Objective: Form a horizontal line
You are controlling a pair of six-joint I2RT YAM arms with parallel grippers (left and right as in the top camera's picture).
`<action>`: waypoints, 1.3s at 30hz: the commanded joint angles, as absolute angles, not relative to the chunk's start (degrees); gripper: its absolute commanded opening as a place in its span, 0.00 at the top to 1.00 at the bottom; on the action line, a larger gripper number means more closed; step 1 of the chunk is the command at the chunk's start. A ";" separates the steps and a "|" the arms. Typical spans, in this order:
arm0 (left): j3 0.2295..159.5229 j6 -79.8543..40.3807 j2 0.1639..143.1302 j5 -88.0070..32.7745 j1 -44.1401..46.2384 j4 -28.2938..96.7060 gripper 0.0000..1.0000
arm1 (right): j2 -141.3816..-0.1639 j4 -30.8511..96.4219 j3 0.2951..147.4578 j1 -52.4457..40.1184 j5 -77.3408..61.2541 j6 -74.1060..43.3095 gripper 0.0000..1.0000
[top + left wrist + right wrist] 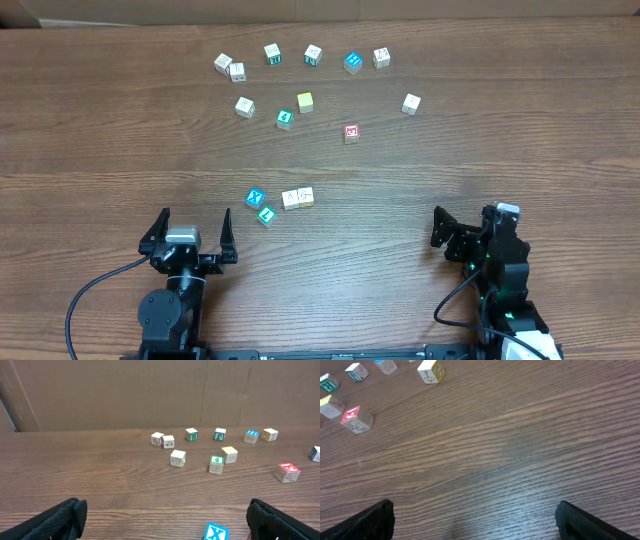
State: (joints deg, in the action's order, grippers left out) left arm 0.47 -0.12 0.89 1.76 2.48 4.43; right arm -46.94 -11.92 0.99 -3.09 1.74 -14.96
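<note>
Four letter cubes sit near the table's front centre. The blue X cube (255, 197) has the teal-green cube (266, 214) just below and to its right, and two pale cream cubes (291, 198) (306, 196) stand side by side to the right. My left gripper (195, 215) is open and empty, a little in front and to the left of them. In the left wrist view the blue X cube (216, 533) shows near the right finger, the gripper (165, 527) wide open. My right gripper (463, 218) is open at the front right, over bare wood (475, 522).
Several other cubes are scattered farther back, among them a red-faced cube (351, 132) (356, 419) (287, 472), a yellow-green cube (305, 101) (230, 454), a green 4 cube (285, 119) (216, 464) and a cream cube (411, 103). A row of cubes runs along the back (313, 54).
</note>
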 commanded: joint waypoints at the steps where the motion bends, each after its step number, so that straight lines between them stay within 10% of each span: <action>1: 0.27 -1.30 0.25 1.21 2.26 4.34 0.00 | -45.41 -11.05 0.43 -2.87 2.00 -14.72 0.00; 39: 0.27 -1.30 0.25 1.21 2.26 4.34 0.01 | -26.11 4.67 0.43 -2.87 1.98 -14.72 0.00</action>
